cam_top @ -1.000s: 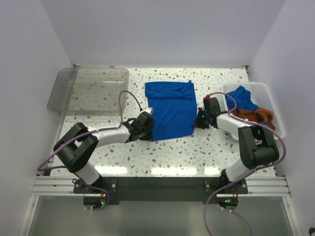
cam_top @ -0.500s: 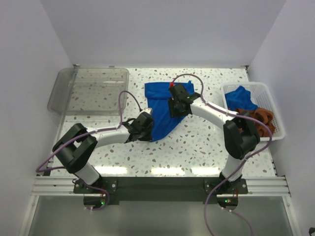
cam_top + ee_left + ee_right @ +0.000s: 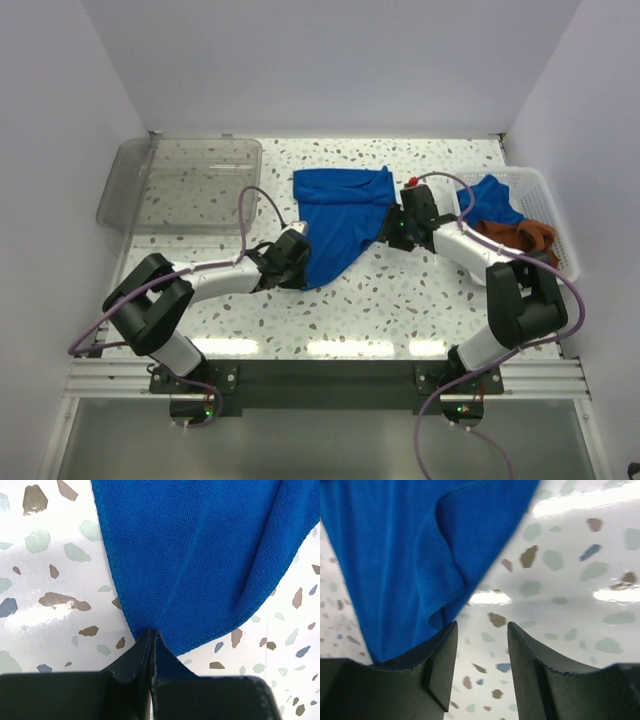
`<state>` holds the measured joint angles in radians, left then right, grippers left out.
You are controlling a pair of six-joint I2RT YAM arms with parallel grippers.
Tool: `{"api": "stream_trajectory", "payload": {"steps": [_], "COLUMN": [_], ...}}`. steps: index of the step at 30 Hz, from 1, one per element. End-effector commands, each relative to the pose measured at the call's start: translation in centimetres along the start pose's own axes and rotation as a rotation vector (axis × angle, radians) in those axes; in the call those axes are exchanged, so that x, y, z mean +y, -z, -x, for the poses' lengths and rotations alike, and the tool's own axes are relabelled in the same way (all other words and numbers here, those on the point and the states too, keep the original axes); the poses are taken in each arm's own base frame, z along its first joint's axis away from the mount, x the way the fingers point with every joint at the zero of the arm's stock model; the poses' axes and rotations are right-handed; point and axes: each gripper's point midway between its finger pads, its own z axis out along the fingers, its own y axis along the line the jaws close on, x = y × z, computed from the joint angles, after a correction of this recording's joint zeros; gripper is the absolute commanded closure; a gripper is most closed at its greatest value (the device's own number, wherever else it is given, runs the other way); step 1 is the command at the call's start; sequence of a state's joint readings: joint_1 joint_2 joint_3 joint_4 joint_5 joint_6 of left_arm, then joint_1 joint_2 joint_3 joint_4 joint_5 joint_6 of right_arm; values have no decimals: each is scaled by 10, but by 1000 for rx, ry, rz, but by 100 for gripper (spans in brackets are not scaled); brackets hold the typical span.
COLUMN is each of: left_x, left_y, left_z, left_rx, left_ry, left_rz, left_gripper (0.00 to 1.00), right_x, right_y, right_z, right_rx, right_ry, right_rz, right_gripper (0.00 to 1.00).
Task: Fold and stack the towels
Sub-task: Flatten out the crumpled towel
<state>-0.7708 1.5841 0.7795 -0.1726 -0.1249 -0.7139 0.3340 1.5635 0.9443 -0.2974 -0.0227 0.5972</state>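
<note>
While the left claw [image 3: 151,636] pinches the 7 o'clock corner of the towel [image 3: 340,215] on the desk [image 3: 420,290], the right claw [image 3: 392,228] gapes half wide and empty at its 3 o'clock edge, the cloth lying toward 9 o'clock from it

Ahead of the left gripper [image 3: 151,635], the royal-blue terry cloth towel [image 3: 200,555] looks soft, matt and finely napped, its hem stitched. Beneath the right gripper [image 3: 482,627], the white speckled stone-look tabletop [image 3: 560,580] is smooth and glossy; that gripper's black plastic fingers [image 3: 442,665] are matt.
</note>
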Motion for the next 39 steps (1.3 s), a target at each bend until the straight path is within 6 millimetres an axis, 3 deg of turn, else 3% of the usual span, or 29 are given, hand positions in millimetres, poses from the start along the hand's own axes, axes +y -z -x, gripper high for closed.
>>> {"api": "stream_trajectory", "payload": {"steps": [1,8,13,26,35,39], "left_x": [28,25,26,25,28,30], "left_y": [4,6,6,5,6,6], "left_z": [-31,-30,-31,-30,-32,-34], "left_rx": [89,86,91,94,96,101], "left_ry": [-31,-24,-26,-28,-26,-29], "left_rz": [88,75,79,82,91,95], "left_gripper": [100,100,100,100,100,100], "right_x": [52,47,40,49,52,54], "right_y": [1,-8,-17,-34,-36,-34], "right_z": [21,23,10,-4,4,9], "right_rx": [-79,-120,-97,-46,-73,-83], "right_ry": [-144,-359,-508,-638,-654,-649], "right_rz": [223,211,195,211,212,213], "right_gripper": [51,46,39,37,44,52]}}
